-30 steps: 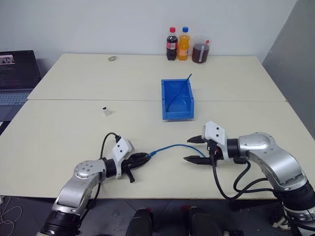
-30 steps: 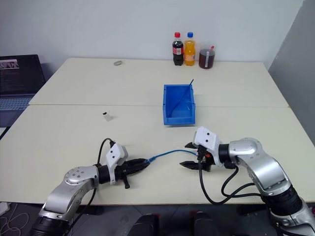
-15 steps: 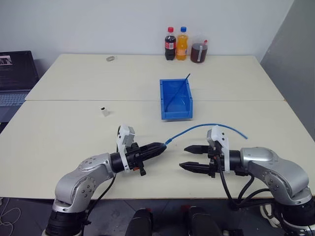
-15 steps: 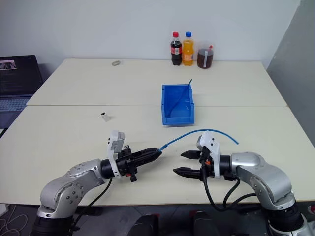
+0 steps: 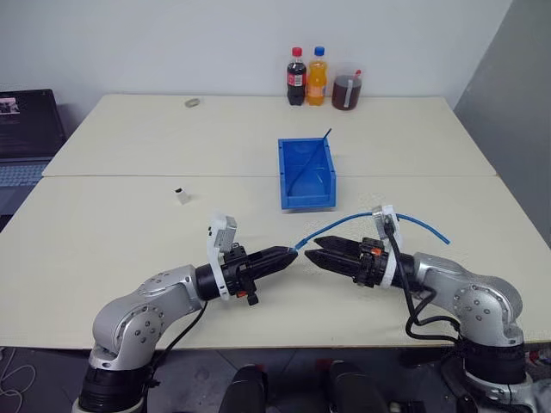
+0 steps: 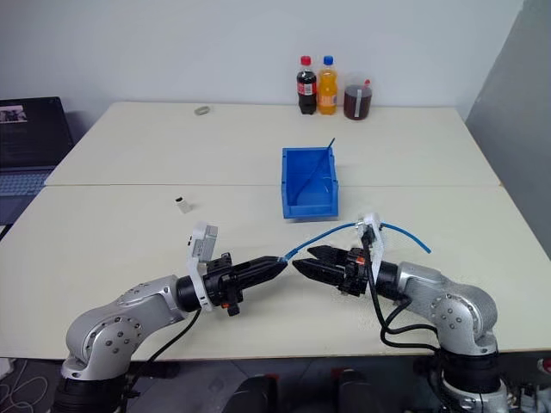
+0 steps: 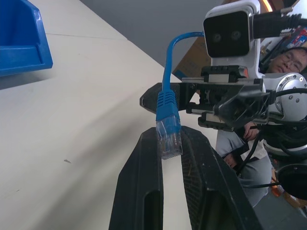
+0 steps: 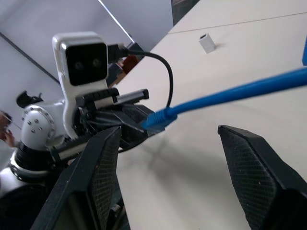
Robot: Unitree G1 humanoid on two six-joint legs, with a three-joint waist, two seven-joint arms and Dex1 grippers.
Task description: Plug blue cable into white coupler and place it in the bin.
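My left gripper (image 5: 288,255) is held above the table's front, shut on the clear plug of the blue cable (image 5: 340,223). The plug (image 7: 168,139) sits pinched between its fingers (image 7: 144,163). From there the cable arcs up and right, over my right wrist, and its free end hangs at the right. My right gripper (image 5: 312,251) points at the left one, tip to tip, open, with the cable (image 8: 240,91) passing beyond its fingers (image 8: 100,163) untouched. The white coupler (image 5: 181,196) stands alone on the table to the left. The bin (image 5: 307,200) sits beyond both grippers.
A thin dark strand leans inside the bin. Two bottles (image 5: 294,76) and a jar of dark liquid (image 5: 347,86) stand at the far edge. A small greyish ring (image 5: 195,102) lies far left, a laptop (image 5: 26,129) beside the table. A person (image 7: 283,57) sits behind.
My left gripper lifted the cable's plug end off the table and now holds still. My right gripper rolled and swung left until its fingertips were near the left gripper's tip.
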